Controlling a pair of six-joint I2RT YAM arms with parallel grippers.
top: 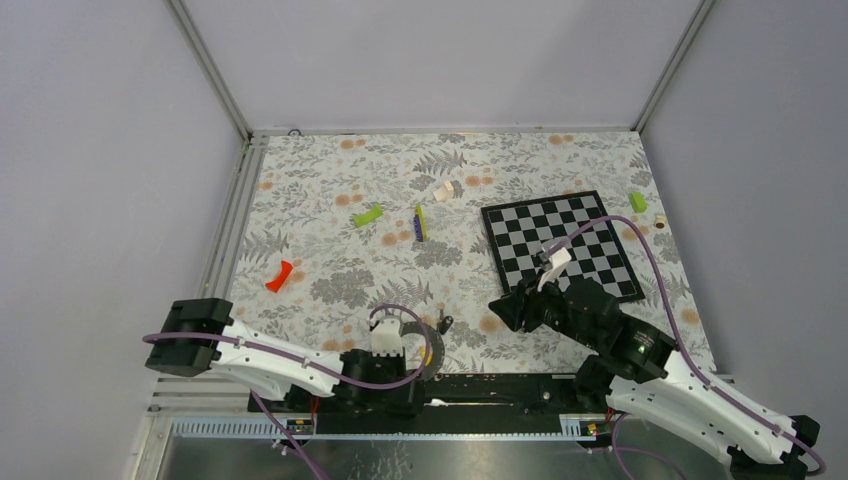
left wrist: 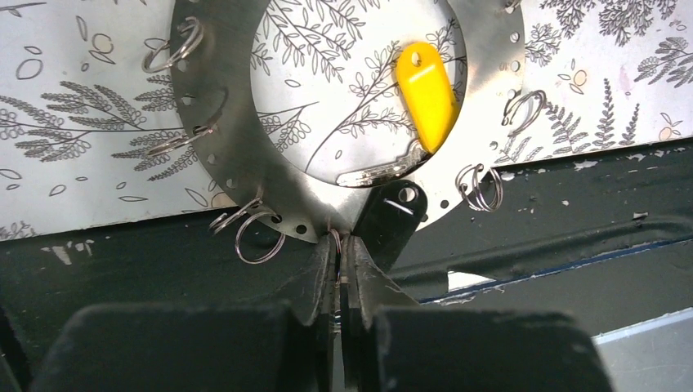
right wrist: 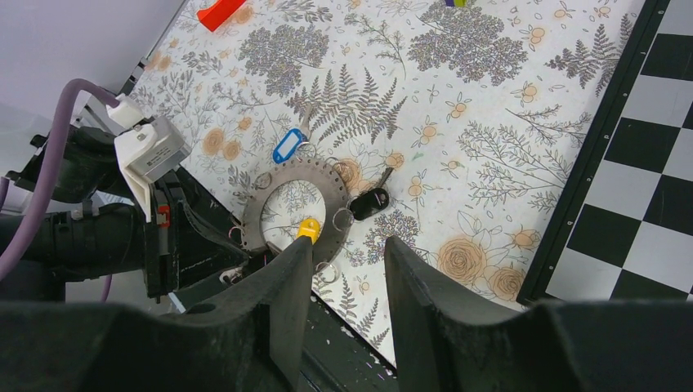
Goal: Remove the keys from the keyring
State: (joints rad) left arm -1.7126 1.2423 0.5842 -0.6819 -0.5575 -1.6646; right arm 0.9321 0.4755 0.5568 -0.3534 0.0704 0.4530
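The keyring point(left wrist: 245, 139) is a flat silver-grey hoop with small holes and several little split rings, lying at the table's near edge; it also shows in the right wrist view point(right wrist: 263, 214) and the top view point(top: 432, 345). A yellow key point(left wrist: 426, 94) lies across its hollow centre. A black key point(left wrist: 394, 214) hangs at its near rim, and a blue key point(right wrist: 288, 145) lies at its far side. My left gripper point(left wrist: 339, 245) is shut on a small split ring at the hoop's near rim. My right gripper point(right wrist: 347, 249) is open and empty, hovering just right of the hoop point(top: 505, 310).
A chessboard mat point(top: 560, 248) lies at right. Two lime-green blocks point(top: 367, 215) point(top: 637, 201), a thin yellow-green stick point(top: 421, 222), a red piece point(top: 279, 276) and a small pale object point(top: 447, 189) lie farther back. A black rail point(left wrist: 572, 237) runs along the near edge.
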